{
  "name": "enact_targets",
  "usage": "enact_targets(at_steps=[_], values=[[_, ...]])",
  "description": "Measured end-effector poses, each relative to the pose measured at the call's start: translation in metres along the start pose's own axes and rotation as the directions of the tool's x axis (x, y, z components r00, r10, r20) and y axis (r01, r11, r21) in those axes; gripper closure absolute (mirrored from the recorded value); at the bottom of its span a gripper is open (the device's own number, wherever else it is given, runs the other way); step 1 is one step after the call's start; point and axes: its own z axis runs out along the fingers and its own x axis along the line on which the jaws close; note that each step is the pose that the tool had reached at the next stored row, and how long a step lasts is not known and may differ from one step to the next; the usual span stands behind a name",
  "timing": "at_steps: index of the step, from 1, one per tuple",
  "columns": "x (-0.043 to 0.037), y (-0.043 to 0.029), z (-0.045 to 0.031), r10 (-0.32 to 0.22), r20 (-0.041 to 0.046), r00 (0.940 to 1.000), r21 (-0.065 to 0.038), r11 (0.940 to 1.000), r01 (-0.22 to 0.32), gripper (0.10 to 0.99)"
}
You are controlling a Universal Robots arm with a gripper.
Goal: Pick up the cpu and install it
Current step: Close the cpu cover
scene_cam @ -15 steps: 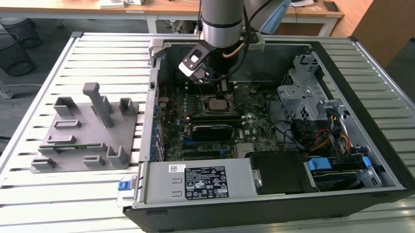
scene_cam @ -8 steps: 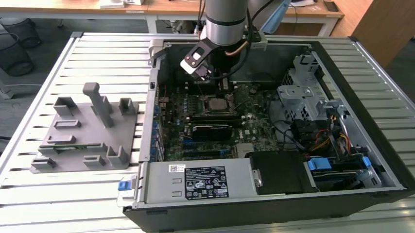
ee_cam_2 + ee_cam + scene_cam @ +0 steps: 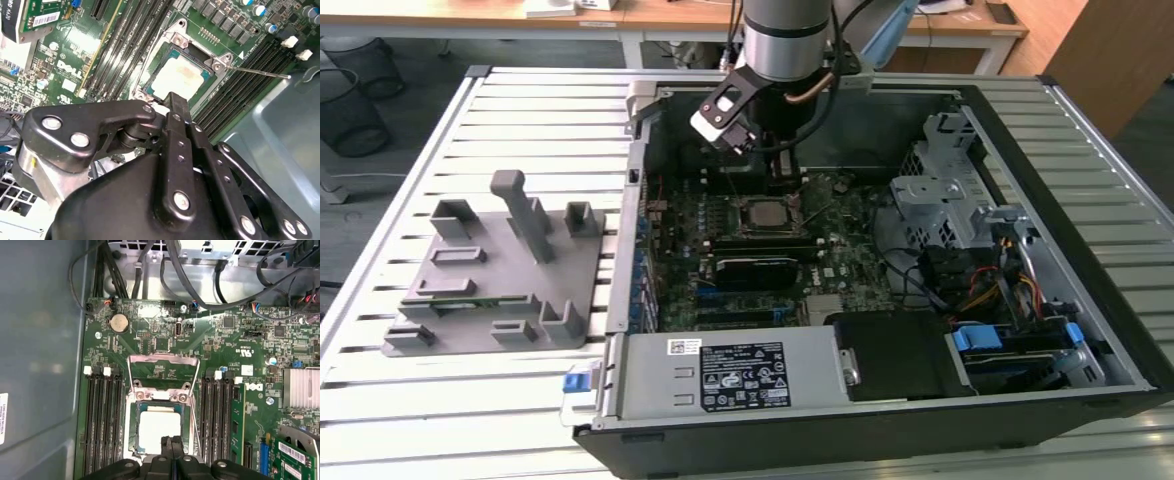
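The cpu point(image 3: 159, 432) lies flat in the open socket on the green motherboard point(image 3: 165, 340), its pale silvery top facing up; it shows too in the second wrist view point(image 3: 182, 77) and the exterior view point(image 3: 761, 213). The socket's metal load plate point(image 3: 162, 371) stands flipped open beside it, and a thin lever point(image 3: 260, 73) sticks out sideways. My gripper point(image 3: 172, 445) hangs just above the chip's edge, its two black fingers point(image 3: 179, 117) pressed together with nothing between them. In the exterior view the gripper point(image 3: 781, 178) is inside the case, just behind the socket.
Black memory slots point(image 3: 102, 425) flank the socket on both sides. Cables point(image 3: 200, 285) run along the case wall. A metal drive cage point(image 3: 947, 190) and power supply point(image 3: 720, 375) fill the case's other parts. A grey fixture tray point(image 3: 494, 270) sits on the slatted table at the exterior view's left.
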Motion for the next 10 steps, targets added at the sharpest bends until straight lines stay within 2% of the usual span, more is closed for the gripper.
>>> enact_targets(at_steps=[5,10], values=[[-0.0015,0.0021,0.0,0.0,0.0,1.0,0.0,1.0,0.0,0.98],[-0.002,0.015,0.0007,0.001,-0.0001,1.0,0.004,1.0,-0.001,0.98]])
